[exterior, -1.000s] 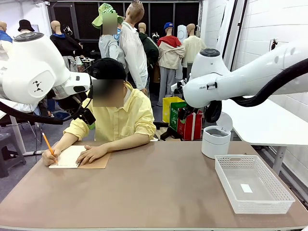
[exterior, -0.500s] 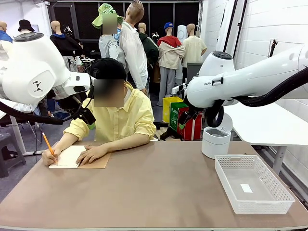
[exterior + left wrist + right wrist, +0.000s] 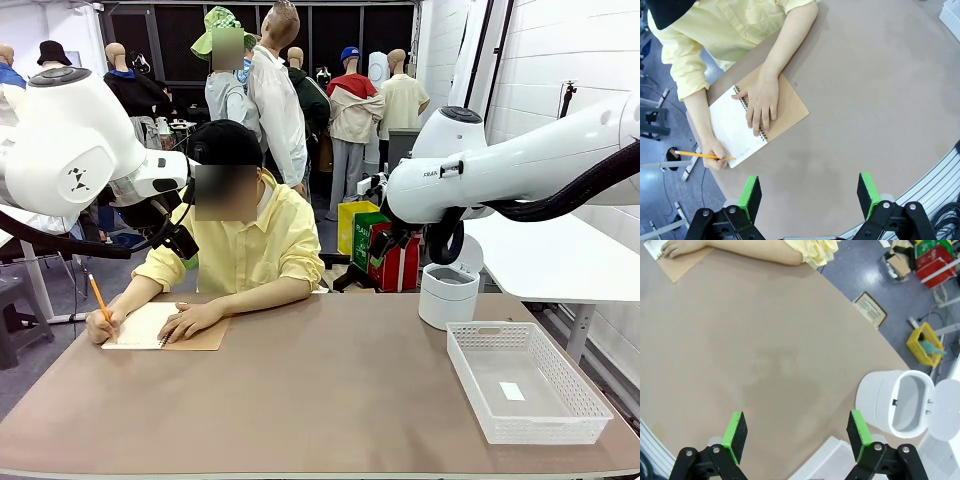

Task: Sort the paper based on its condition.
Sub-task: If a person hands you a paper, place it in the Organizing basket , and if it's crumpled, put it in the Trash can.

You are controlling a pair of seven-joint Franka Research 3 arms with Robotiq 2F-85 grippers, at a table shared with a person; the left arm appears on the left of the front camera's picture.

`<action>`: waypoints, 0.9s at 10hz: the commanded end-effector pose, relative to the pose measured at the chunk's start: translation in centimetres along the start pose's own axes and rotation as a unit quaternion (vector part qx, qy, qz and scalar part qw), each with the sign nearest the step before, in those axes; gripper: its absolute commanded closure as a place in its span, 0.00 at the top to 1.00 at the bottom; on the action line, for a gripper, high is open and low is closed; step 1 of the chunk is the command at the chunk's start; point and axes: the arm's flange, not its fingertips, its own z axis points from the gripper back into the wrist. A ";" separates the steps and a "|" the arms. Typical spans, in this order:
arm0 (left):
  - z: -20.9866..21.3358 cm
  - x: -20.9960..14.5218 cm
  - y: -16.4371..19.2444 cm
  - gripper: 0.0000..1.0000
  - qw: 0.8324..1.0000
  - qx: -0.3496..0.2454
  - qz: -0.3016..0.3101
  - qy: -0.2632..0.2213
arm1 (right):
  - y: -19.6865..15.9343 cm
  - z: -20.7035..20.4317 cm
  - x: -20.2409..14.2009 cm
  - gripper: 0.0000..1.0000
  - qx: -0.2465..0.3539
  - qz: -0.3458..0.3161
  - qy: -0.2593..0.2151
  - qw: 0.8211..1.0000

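Loose paper is out of view. At the far left of the table a person writes with an orange pencil [image 3: 99, 299] on the open white page of a spiral notebook [image 3: 150, 325] with a brown cover. The other hand lies flat on the notebook [image 3: 747, 125]. My left gripper [image 3: 810, 192] hovers high above the table, nearer me than the notebook, open, with nothing between its green pads. My right gripper [image 3: 797, 432] hangs high over the middle right of the table, also open and holding nothing.
A white mesh basket [image 3: 560, 420] stands at the right front with a tiny white tag [image 3: 512, 391] inside. Behind it sits a round white bin [image 3: 448, 295] with its lid flipped open, also seen from above [image 3: 890, 405]. Bare brown tabletop [image 3: 330, 390] spreads between notebook and basket.
My right arm shifted slightly at about the same height and is still moving slowly. The left arm has not moved. The person keeps writing.
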 end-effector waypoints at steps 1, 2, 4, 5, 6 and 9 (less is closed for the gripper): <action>0.1 0.0 0.1 1.00 1.000 0.000 0.001 -0.003 | 0.7 1.1 -0.3 1.00 0.008 0.005 -0.024 1.000; 0.1 0.0 0.1 1.00 1.000 0.000 0.001 -0.003 | 1.1 1.8 -1.0 1.00 0.018 0.008 -0.047 0.999; 0.1 0.0 0.1 1.00 1.000 0.000 0.001 -0.003 | 1.8 2.8 -2.2 1.00 0.048 0.019 -0.078 0.996; 0.1 0.0 0.1 1.00 1.000 0.000 0.001 -0.003 | 2.1 3.3 -2.6 1.00 0.062 0.026 -0.090 0.994; 0.1 0.0 0.1 1.00 1.000 0.000 0.001 -0.003 | 2.4 3.7 -3.1 1.00 0.076 0.032 -0.101 0.991; 0.1 0.0 0.1 1.00 1.000 0.000 0.001 -0.003 | 3.8 4.9 -4.5 1.00 0.092 0.048 -0.130 0.986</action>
